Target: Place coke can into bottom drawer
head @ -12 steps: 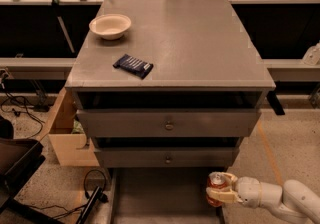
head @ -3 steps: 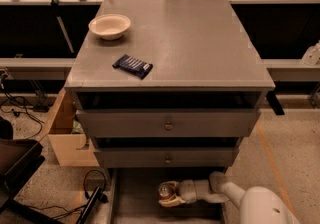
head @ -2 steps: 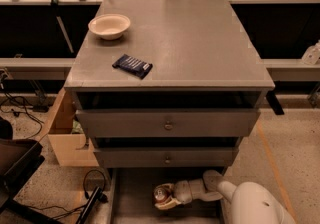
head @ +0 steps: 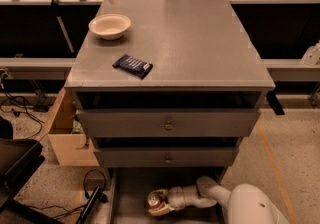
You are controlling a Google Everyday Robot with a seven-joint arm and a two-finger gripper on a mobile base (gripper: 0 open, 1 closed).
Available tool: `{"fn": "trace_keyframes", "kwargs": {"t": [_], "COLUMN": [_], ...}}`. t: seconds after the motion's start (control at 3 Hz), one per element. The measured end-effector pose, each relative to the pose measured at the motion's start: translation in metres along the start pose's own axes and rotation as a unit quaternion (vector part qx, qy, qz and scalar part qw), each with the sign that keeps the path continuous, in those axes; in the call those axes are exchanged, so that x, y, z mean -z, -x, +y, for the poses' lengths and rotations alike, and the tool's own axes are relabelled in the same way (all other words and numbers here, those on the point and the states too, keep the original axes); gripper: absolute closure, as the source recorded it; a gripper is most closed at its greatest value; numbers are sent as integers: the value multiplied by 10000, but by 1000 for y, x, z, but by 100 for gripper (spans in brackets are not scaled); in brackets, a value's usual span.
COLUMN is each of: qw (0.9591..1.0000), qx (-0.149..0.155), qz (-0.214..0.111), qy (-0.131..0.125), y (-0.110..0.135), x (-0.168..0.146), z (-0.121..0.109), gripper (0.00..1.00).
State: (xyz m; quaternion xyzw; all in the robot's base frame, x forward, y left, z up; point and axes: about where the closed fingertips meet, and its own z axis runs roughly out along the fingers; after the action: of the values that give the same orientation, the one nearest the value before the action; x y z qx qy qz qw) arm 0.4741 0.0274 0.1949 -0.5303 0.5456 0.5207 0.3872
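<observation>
The coke can [head: 155, 199] is a small red can with a silver top, held low inside the open bottom drawer [head: 131, 193], a wide shallow grey tray pulled out under the cabinet. My gripper [head: 159, 204] reaches in from the right on a white arm [head: 250, 205] and is shut on the can, just above the drawer floor near its middle. The can's lower part is hidden by the fingers.
The grey cabinet top [head: 200, 43] carries a cream bowl [head: 109, 25] at the back left and a dark snack packet [head: 132, 65]. Two upper drawers with round knobs [head: 168, 126] are shut. A cardboard box [head: 67, 140] stands left of the cabinet; a black chair [head: 15, 168] is at lower left.
My gripper has carried the can from the right side of the cabinet leftward into the bottom drawer, and it now sits lower near the drawer's middle.
</observation>
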Motion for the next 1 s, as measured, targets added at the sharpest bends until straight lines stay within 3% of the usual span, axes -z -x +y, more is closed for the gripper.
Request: {"fn": "trace_keyframes", "kwargs": {"t": [0.33,1.0], "qw": [9989,9990], "qx": [-277,-284], "qz": [-235,-247], "qy": [-307,-257], "y": [-9,-9], "x": [-13,-18], "z": [0,2], "gripper": [100,51]}}
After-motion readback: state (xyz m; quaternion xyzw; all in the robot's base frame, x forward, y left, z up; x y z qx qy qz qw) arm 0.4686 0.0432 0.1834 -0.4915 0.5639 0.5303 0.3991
